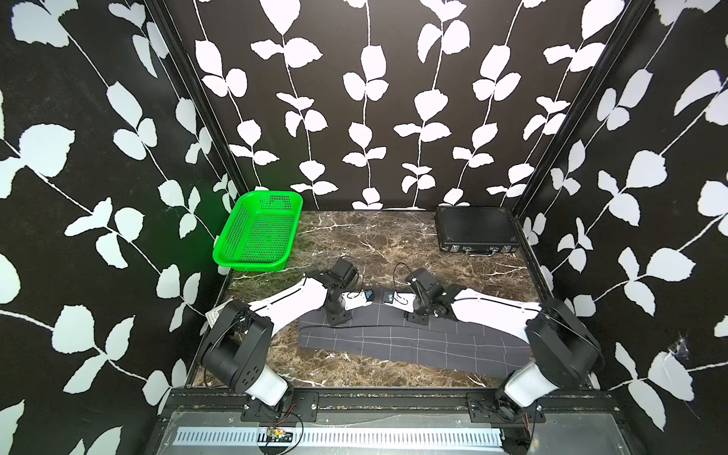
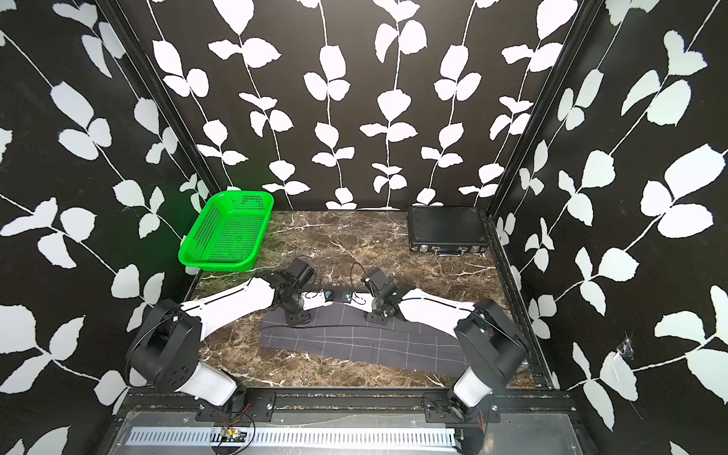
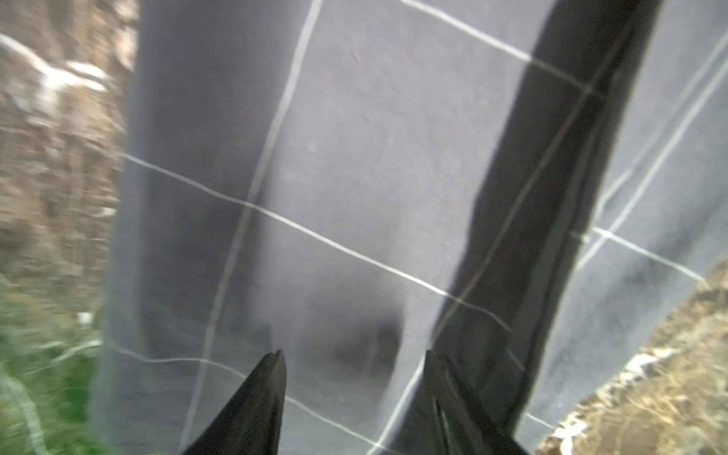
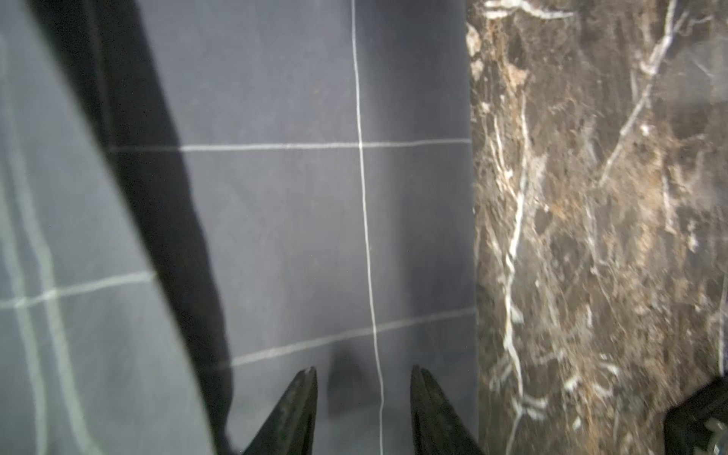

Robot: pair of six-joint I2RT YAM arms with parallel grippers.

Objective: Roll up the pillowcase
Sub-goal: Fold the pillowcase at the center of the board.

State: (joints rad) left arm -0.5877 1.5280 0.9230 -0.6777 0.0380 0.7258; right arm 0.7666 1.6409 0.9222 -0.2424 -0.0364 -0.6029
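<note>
Pillowcase (image 1: 394, 344): flat folded strip
Left gripper (image 3: 353, 356): jaws apart over pillowcase
Right gripper (image 4: 363, 372): jaws apart, beside pillowcase edge
Open room: marble table (image 1: 374, 244) beyond pillowcase

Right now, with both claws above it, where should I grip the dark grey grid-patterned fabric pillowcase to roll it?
Grip the pillowcase at its far long edge, where the folded band meets the brown marble table. Come straight down, left claw and right claw apart: it lies flat and long across the table, so two pinches likely roll evenly.
</note>
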